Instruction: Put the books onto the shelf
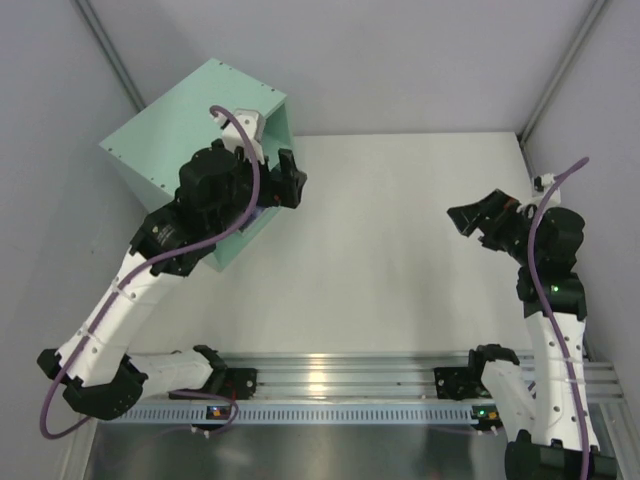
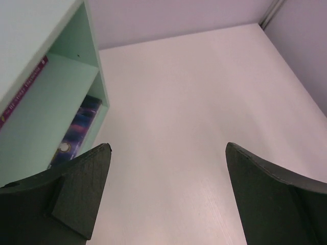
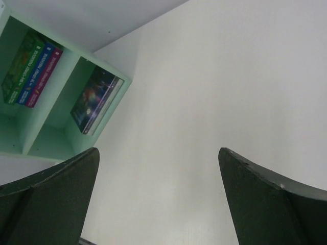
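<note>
- Top external view: the left gripper (image 1: 290, 180) is seen spread wide with nothing held, just before the open front of the shelf (image 1: 170, 140). The shelf is set at an angle in the far left corner, close to the grey wall. The right gripper (image 1: 478, 212) is likewise wide open and holds nothing, near the right wall and well apart from the shelf. Open room is given by the pale table (image 1: 380, 270) between them.
- Left wrist view: ahead of the jaws, white tabletop runs to the grey walls. Left of the left finger, the shelf's front edge and dividing board are shown. The galaxy book (image 2: 76, 132) is seen in one compartment and the magenta book (image 2: 25, 89) in the other; its spine lettering cannot be read.
- Right wrist view: open table lies ahead of the jaws. Beyond the left finger, the green book (image 3: 18, 66), blue book (image 3: 34, 74) and magenta book are stood side by side in one compartment. The galaxy book is set against the outer wall of the other. The spine writing is too small to be read.
</note>
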